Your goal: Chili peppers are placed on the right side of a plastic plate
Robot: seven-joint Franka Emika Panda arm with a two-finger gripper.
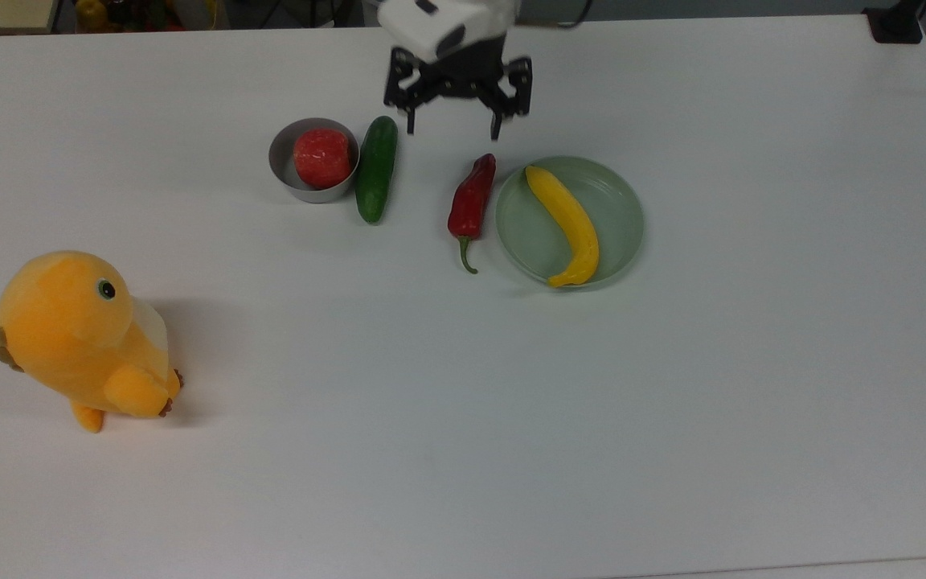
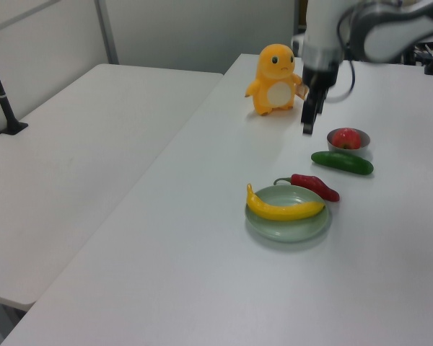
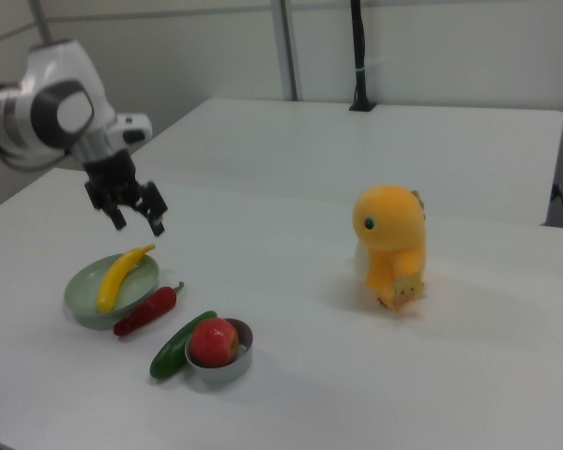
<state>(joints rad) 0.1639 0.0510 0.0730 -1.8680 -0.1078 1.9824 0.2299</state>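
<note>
The dark-red chili pepper (image 1: pixel 470 201) lies flat on the white table, close against the plastic plate's (image 1: pixel 620 201) rim on the top view's left, green stem pointing toward the top view's bottom. In the left view the chili (image 2: pixel 314 185) lies just behind the plate (image 2: pixel 289 232); in the right view the chili (image 3: pixel 148 310) lies to the right of the plate (image 3: pixel 78 292). My gripper (image 1: pixel 453 129) hangs open and empty, raised above the table beyond the chili's thick end. It also appears from the side (image 2: pixel 307 121) and from the right view (image 3: pixel 139 223).
A yellow banana-shaped fruit (image 1: pixel 567 225) lies across the plate. A green cucumber (image 1: pixel 376 169) and a grey bowl (image 1: pixel 286 173) holding a red fruit (image 1: pixel 322 157) sit on the top view's left of the chili. A yellow plush toy (image 1: pixel 81 338) stands far left.
</note>
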